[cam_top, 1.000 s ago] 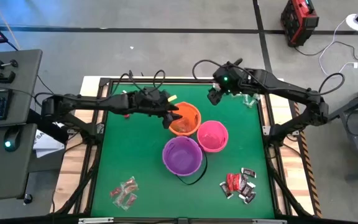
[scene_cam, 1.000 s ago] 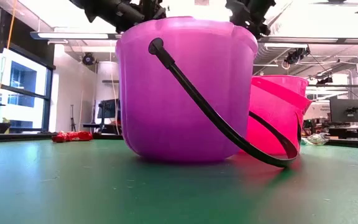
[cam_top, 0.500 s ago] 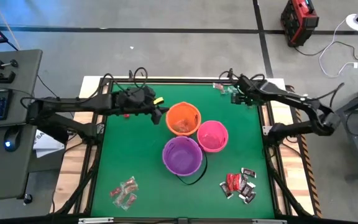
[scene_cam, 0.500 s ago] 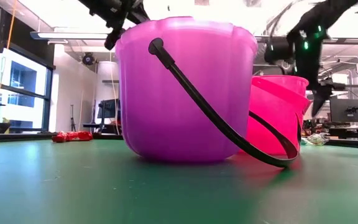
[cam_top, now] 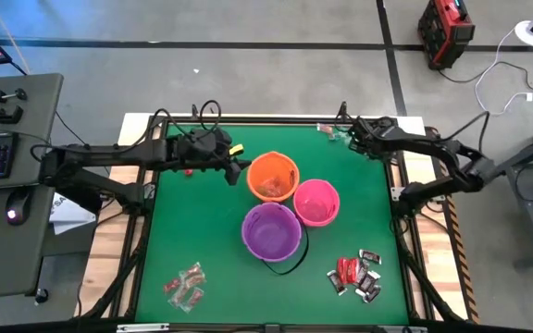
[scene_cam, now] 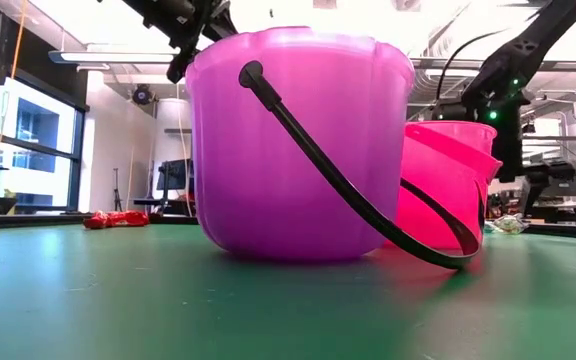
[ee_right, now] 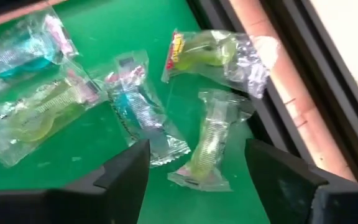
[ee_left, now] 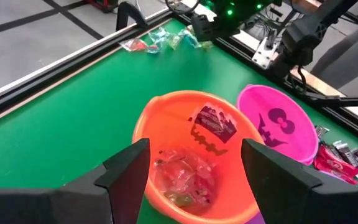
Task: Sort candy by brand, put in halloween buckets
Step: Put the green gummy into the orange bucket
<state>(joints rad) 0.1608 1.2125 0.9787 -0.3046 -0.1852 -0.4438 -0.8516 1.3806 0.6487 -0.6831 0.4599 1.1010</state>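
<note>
The orange bucket (cam_top: 273, 178) stands mid-table with clear-wrapped candy and a dark piece inside (ee_left: 185, 171). The pink bucket (cam_top: 316, 203) and the purple bucket (cam_top: 271, 231), with its black handle (scene_cam: 348, 190), stand nearer. My left gripper (cam_top: 239, 167) hangs open just left of the orange bucket, holding nothing. My right gripper (cam_top: 354, 139) is open and low over the green-and-clear candy (ee_right: 210, 140) lying flat at the table's far right corner; its fingers stand on either side of one piece without touching.
Red-and-clear candy (cam_top: 185, 285) lies near the near left corner, and red and dark pieces (cam_top: 357, 275) near the near right corner. A red piece (scene_cam: 116, 218) lies behind my left arm. The black frame rail (ee_right: 272, 74) runs close beside the green candies.
My left gripper has drawn back from above the orange bucket's rim toward the table's left. My right gripper has swung toward the far right corner and come down over the green-and-clear candy.
</note>
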